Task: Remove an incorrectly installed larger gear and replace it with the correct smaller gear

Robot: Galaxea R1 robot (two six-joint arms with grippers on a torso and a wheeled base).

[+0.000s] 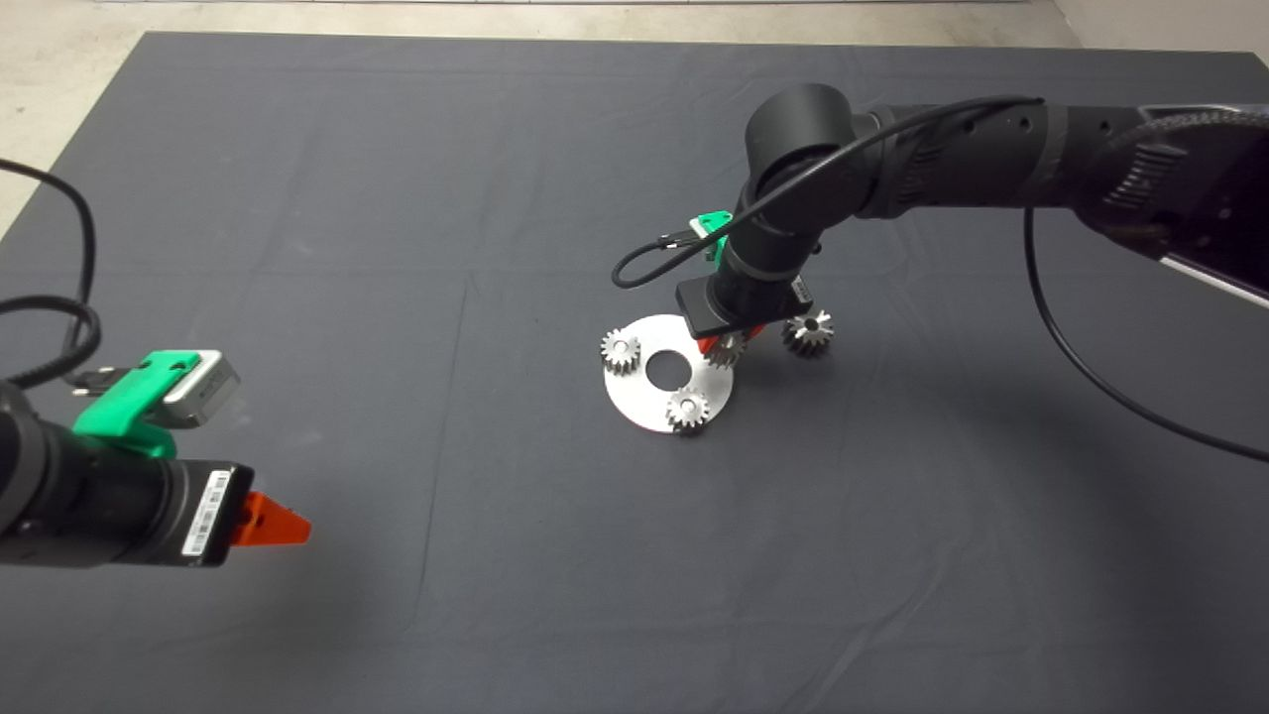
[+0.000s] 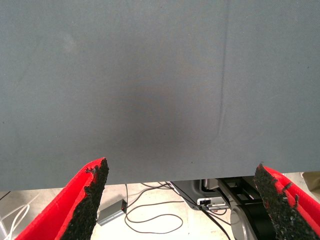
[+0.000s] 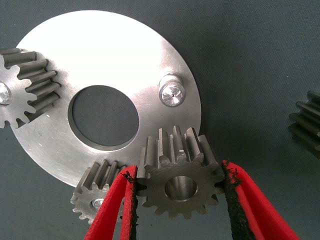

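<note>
My right gripper [image 1: 727, 345] [image 3: 177, 169] is shut on the smaller gear [image 3: 178, 175], a grey short-toothed gear with a round bore. It holds the gear just above the right edge of the round metal plate [image 1: 642, 399] [image 3: 115, 55], close to a bare pin [image 3: 171, 94]. Two matching small gears [image 1: 621, 351] [image 1: 688, 409] sit on the plate's other pins. The larger gear [image 1: 809, 333] [image 3: 306, 126], darker with long pointed teeth, lies on the mat right of the plate. My left gripper [image 1: 283, 524] [image 2: 182, 200] is open and empty at the lower left.
The plate has a round centre hole [image 1: 667, 369]. The right arm [image 1: 942, 159] reaches in from the right above the mat, with a black cable [image 1: 1091, 377] hanging below it. The left wrist view shows cables and floor beyond the mat's edge.
</note>
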